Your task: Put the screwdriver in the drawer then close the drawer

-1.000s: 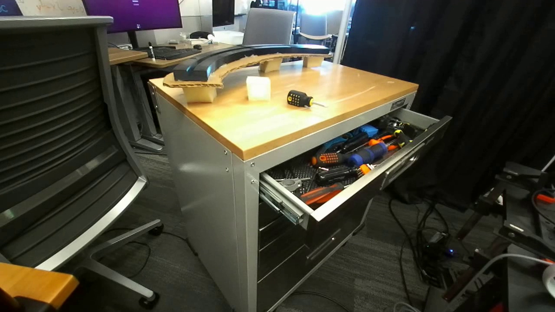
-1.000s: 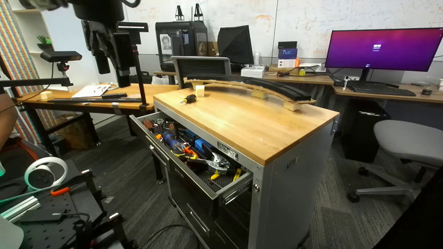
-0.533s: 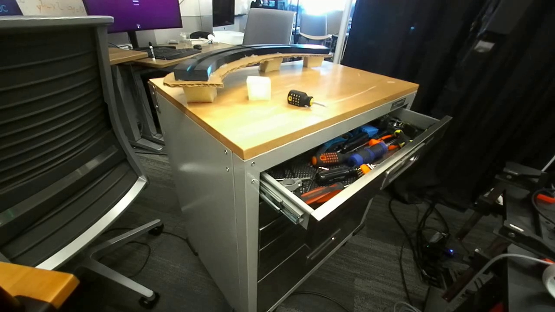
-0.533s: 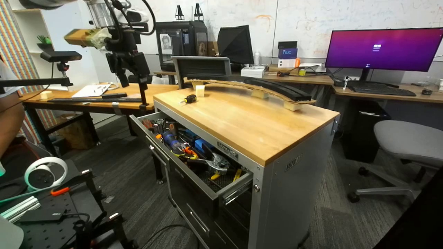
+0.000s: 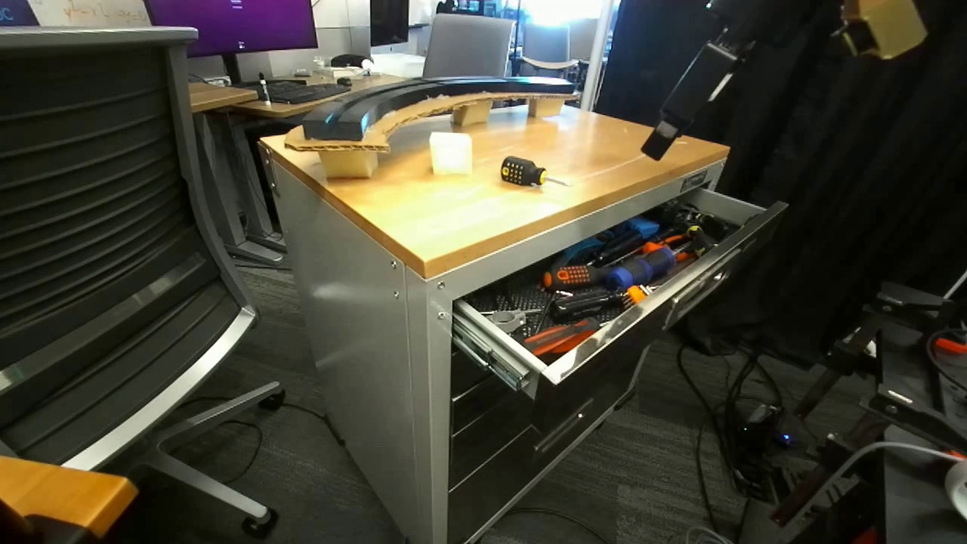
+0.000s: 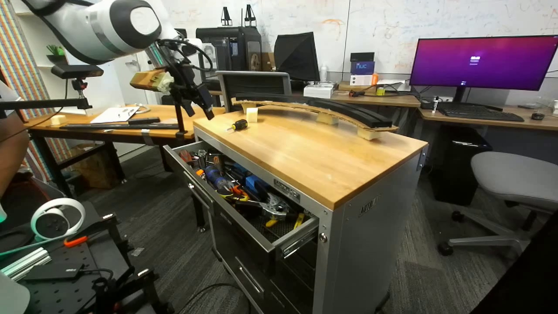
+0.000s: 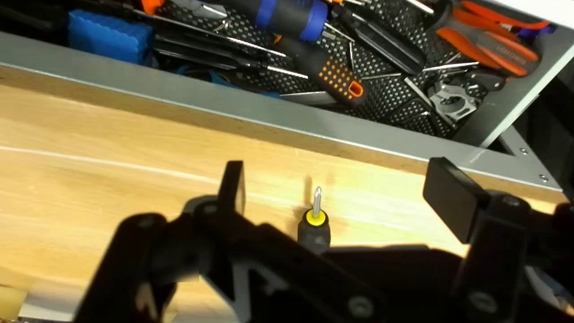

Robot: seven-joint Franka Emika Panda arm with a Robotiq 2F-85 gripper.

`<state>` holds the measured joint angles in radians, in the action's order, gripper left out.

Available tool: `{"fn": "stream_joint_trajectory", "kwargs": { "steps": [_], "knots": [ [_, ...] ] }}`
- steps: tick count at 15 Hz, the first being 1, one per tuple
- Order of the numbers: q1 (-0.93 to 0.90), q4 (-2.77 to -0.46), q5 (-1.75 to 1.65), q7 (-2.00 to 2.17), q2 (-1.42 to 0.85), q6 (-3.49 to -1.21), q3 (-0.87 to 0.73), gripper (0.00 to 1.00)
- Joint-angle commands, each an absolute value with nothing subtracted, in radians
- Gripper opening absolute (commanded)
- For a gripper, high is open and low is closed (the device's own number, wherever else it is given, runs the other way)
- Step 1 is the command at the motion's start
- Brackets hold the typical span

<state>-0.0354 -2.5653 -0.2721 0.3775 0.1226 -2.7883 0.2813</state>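
My gripper (image 7: pixel 338 193): fingers wide apart, and in the wrist view the stubby black-and-yellow screwdriver (image 7: pixel 315 225) shows between them just below center, lying on the wooden tabletop (image 7: pixel 89 197). In an exterior view I'm upper right, well apart from it; it's mid-frame, near a pale block (image 5: pixel 451 155). Top drawer (image 5: pixel 604 336) stands open right of center there, holding a blue-and-black handle (image 5: pixel 641 270), an orange-dotted black grip (image 5: pixel 577 277) and other hand tools (image 5: pixel 563 337); it also spans the top of the wrist view.

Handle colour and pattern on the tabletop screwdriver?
Black handle with yellow spots and a yellow collar; shows best in an exterior view.
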Motion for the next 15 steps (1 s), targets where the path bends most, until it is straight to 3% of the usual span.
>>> {"fn": "stream_joint_trajectory", "kwargs": {
  "steps": [1,9,15],
  "knots": [
    [0.004,-2.471,-0.385,0.492,-0.031,-2.911,0.289,1.00],
    [-0.025,-2.372,-0.465,0.547,-0.220,-3.093,0.252,1.00],
    [-0.177,-2.364,-0.629,0.664,-0.220,-3.201,-0.001,1.00]
  ]
}}
